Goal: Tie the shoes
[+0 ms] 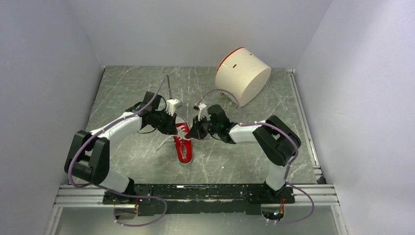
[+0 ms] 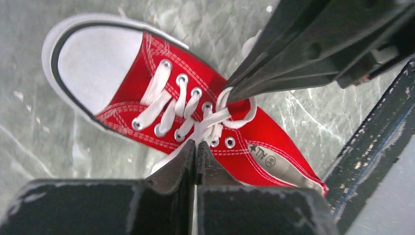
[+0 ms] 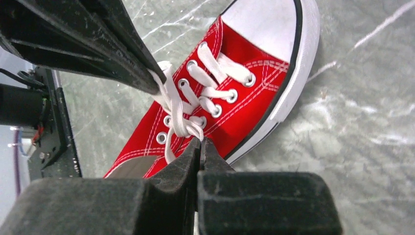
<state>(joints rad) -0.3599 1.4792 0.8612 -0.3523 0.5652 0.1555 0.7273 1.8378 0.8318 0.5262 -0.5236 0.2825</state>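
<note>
A small red sneaker with a white toe cap lies mid-table, heel toward the arms. It also shows in the left wrist view and the right wrist view. Its white laces are threaded through the eyelets and cross at the top. My left gripper is shut on a lace strand at the top eyelets, on the shoe's left side. My right gripper is shut on a lace loop from the right side. The two grippers' tips nearly meet over the laces.
A white cylindrical container with a red rim lies on its side at the back right. A loose lace end trails on the grey marbled table left of the shoe. Grey walls close in three sides.
</note>
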